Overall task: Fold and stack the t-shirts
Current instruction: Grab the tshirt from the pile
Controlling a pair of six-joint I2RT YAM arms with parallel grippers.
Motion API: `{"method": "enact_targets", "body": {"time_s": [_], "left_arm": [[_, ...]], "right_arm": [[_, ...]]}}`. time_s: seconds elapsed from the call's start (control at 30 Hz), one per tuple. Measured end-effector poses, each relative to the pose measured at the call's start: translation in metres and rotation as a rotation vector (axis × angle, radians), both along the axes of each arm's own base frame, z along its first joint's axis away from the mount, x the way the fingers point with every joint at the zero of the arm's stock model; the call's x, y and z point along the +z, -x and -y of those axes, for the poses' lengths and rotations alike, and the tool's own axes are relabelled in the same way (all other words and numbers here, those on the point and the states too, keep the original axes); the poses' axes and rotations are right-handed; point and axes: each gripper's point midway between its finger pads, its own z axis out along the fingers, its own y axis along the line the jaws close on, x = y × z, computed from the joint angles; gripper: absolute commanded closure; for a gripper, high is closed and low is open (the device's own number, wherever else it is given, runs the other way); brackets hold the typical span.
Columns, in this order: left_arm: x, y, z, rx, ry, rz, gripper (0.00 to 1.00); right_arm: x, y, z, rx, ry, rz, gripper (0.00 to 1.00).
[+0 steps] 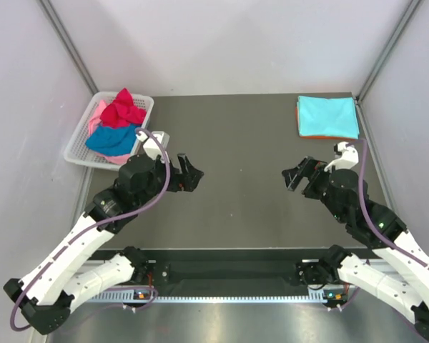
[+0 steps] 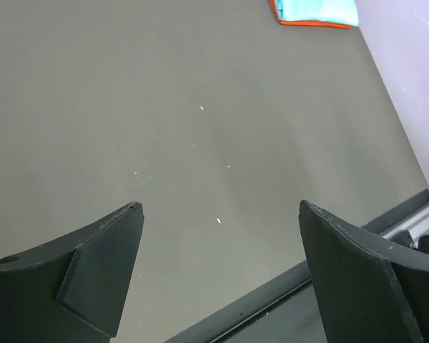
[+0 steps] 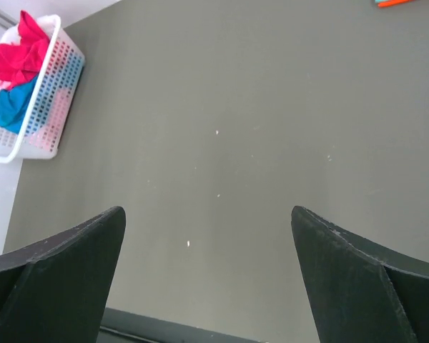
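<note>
Step in hand, as I read it: btw shirts. Two look done. The turquoise shirt (image 1: 327, 116) lies folded flat in the upper right of the top view, on top of the orange shirt (image 1: 320, 136), of which only a thin edge shows. Three to go: crimson shirt (image 1: 123, 109), royal blue shirt (image 1: 111, 139) and pink shirt (image 1: 95, 120), all crumpled in the white basket (image 1: 76, 148) at upper left.

Left claw (image 1: 191, 172) is wide open w/ nothing in it; its wrist view shows only bare bench (image 1: 243, 143) btw the fingers. Right claw (image 1: 296, 176) is the same: fully spread, empty. Both hover over mid-bench, tips facing each other across the centre.

The basket sits just up-left of the left claw's arm, near it, and well apart from the right claw. The stack is just above the right claw in frame, near, not touching.

Next move, prob: left claw swings to the basket, pinches the crimson one (it lies on top), lifts it w/o dragging the blue along, and sets it mid-bench for spreading. That needs a clean pinch and enough lift to clear the rim.
</note>
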Motion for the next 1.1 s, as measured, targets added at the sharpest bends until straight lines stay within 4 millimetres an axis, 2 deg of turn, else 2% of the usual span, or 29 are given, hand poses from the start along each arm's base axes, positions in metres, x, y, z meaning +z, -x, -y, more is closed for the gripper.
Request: {"method": "enact_targets", "body": {"time_s": [0.1, 0.17, 0.27, 0.37, 0.4, 0.47, 0.53, 0.6, 0.67, 0.83, 0.93, 1.1], "left_arm": [[-0.007, -0.011, 0.001, 0.043, -0.018, -0.018, 0.06], [-0.01, -0.026, 0.002, 0.089, -0.046, -0.033, 0.11], [-0.013, -0.064, 0.001, 0.198, -0.116, -0.065, 0.21], [-0.013, -0.116, -0.012, 0.33, -0.179, -0.08, 0.26], [-0.014, -0.135, -0.023, 0.38, -0.192, -0.088, 0.26], [-0.019, -0.167, -0.06, 0.49, -0.207, -0.123, 0.25], [-0.023, -0.199, -0.109, 0.624, -0.213, -0.14, 0.24], [-0.029, -0.22, -0.153, 0.732, -0.219, -0.149, 0.25], [-0.039, -0.235, -0.187, 0.818, -0.237, -0.173, 0.26], [-0.063, -0.279, -0.236, 0.927, -0.253, -0.211, 0.3], [-0.075, -0.309, -0.267, 0.981, -0.242, -0.211, 0.29], [-0.093, -0.342, -0.304, 1.039, -0.231, -0.203, 0.25]], "right_arm": [[-0.003, 0.0, -0.004, 0.011, -0.006, -0.011, 0.0], [-0.007, 0.0, -0.006, 0.018, -0.013, -0.015, 0.0], [-0.018, -0.001, -0.008, 0.023, -0.005, -0.031, 0.0], [-0.032, 0.001, -0.012, 0.046, 0.008, -0.059, 0.0], [-0.034, 0.002, -0.014, 0.058, 0.008, -0.064, 0.0], [-0.036, 0.003, -0.022, 0.096, 0.002, -0.067, 0.0], [-0.036, 0.004, -0.03, 0.137, -0.013, -0.064, 0.0], [-0.035, 0.004, -0.038, 0.172, -0.03, -0.056, 0.0], [-0.033, 0.005, -0.046, 0.209, -0.046, -0.046, 0.0], [-0.026, 0.004, -0.06, 0.269, -0.07, -0.021, 0.0], [-0.027, 0.003, -0.064, 0.289, -0.063, -0.019, 0.0], [-0.032, 0.0, -0.068, 0.305, -0.037, -0.034, 0.0]]}}
